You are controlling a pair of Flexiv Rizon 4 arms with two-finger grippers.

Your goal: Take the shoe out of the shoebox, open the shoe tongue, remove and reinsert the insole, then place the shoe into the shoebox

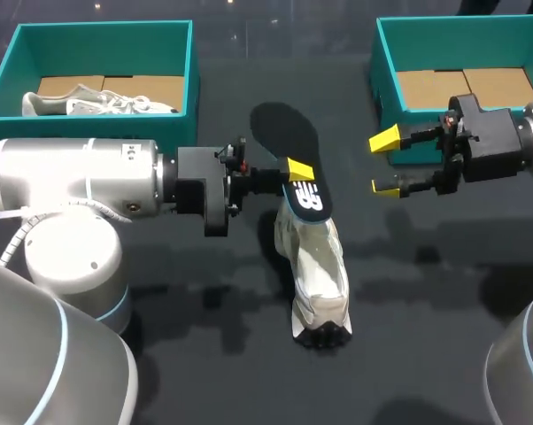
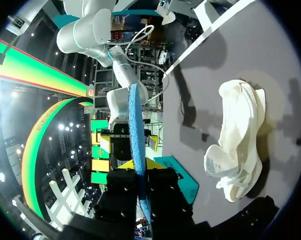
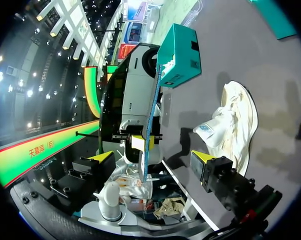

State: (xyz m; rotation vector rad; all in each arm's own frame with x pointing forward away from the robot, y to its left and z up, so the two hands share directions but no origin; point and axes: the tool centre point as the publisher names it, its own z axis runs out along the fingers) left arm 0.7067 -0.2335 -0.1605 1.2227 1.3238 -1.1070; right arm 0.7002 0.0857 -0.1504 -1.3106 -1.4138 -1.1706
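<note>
Left fingers (image 1: pixel 297 168) clamp the insole (image 1: pixel 282 131) mid-length; right fingers (image 1: pixel 384 140) wide, empty. Insole's likely light, floppy; I'd support its free end.

Shoe (image 1: pixel 318 270): pale off-white, on the dark desk (image 1: pixel 426 354) mid-field, apparently upright on its sole, heel end nearest the robot.

Insole (image 1: pixel 289 142): black on top (blue edge in the wrist views), held clear of the desk between the fingers of the left gripper (image 1: pixel 295 173).

Right shoebox (image 1: pixel 383 66): teal, open, cardboard floor showing.

Left shoebox (image 1: pixel 89 126): teal, open, second shoe (image 1: pixel 98 104) inside.
</note>
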